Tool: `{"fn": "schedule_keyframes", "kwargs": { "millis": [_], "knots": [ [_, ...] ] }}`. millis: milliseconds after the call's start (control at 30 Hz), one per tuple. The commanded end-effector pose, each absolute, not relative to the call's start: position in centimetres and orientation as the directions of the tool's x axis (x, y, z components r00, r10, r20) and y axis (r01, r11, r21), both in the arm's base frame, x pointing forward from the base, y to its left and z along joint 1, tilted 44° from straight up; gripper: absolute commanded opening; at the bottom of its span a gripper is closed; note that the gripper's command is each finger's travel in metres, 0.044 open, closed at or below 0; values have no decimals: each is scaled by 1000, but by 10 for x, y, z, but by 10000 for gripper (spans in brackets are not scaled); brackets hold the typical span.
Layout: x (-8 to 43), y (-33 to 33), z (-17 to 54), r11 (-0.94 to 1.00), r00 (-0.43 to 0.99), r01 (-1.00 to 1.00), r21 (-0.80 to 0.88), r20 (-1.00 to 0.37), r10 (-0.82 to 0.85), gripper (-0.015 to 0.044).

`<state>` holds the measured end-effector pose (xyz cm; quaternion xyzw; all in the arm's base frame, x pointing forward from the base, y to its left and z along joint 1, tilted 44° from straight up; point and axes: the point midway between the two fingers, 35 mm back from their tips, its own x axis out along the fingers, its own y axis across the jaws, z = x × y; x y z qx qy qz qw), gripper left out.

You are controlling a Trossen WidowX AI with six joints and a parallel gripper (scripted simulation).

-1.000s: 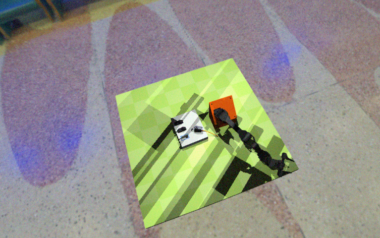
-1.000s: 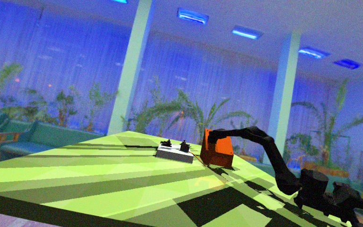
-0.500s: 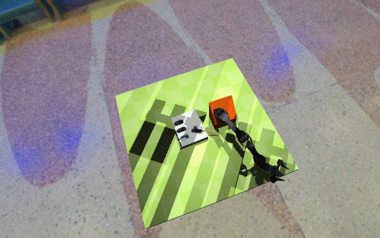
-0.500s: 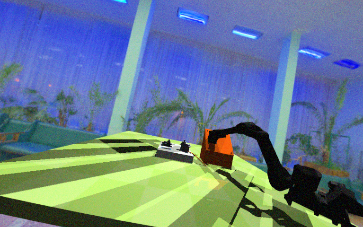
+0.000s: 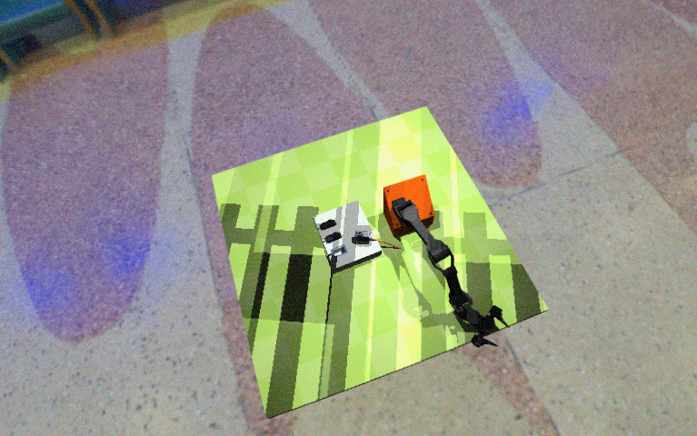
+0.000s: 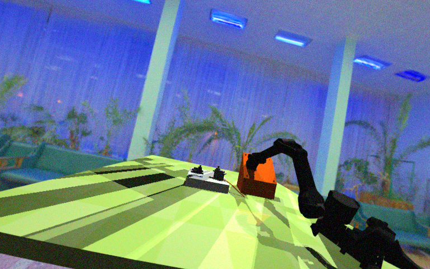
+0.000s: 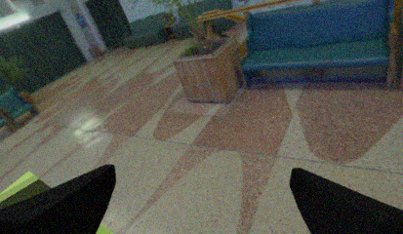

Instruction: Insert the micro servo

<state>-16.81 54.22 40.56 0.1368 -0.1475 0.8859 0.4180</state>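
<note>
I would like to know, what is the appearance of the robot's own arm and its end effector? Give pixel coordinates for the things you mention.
The arm [image 5: 432,240] [image 6: 305,176] is dark grey to black, with slim, angular links and bulkier joints. Its end effector [image 5: 491,327] [image 7: 204,175] has two black fingers, broad behind and tapering towards blunt tips. No markings are readable on either.
</note>
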Motion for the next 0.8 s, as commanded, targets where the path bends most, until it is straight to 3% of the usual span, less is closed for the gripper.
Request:
{"fn": "schedule_keyframes", "kwargs": {
  "millis": [0, 300, 767],
  "knots": [
    [-115, 548, 399, -526, -540, -840, -137, 312, 781, 440],
    [-22, 546, 390, -383, -395, -919, -97, 241, 886, 440],
    [25, 540, 390, -298, -312, -950, -93, 222, 924, 440]
  ]
}}
